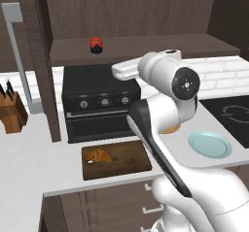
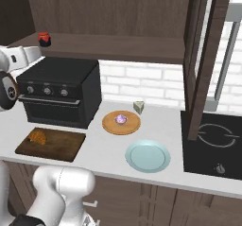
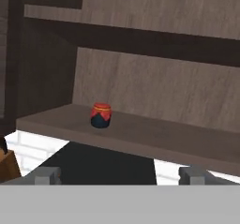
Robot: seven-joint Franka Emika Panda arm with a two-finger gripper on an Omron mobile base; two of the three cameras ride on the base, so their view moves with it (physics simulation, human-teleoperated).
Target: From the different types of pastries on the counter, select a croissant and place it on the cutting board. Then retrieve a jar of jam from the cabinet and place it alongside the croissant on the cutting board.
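White arm raised, open gripper (image 3: 120, 175) facing shelved jar of jam (image 3: 101, 115).

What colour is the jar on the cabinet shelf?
Red jar with dark trim; clearest in the hand view.

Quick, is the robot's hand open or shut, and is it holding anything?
Gripper: open, holding nothing; the jam jar sits apart on the cabinet shelf.
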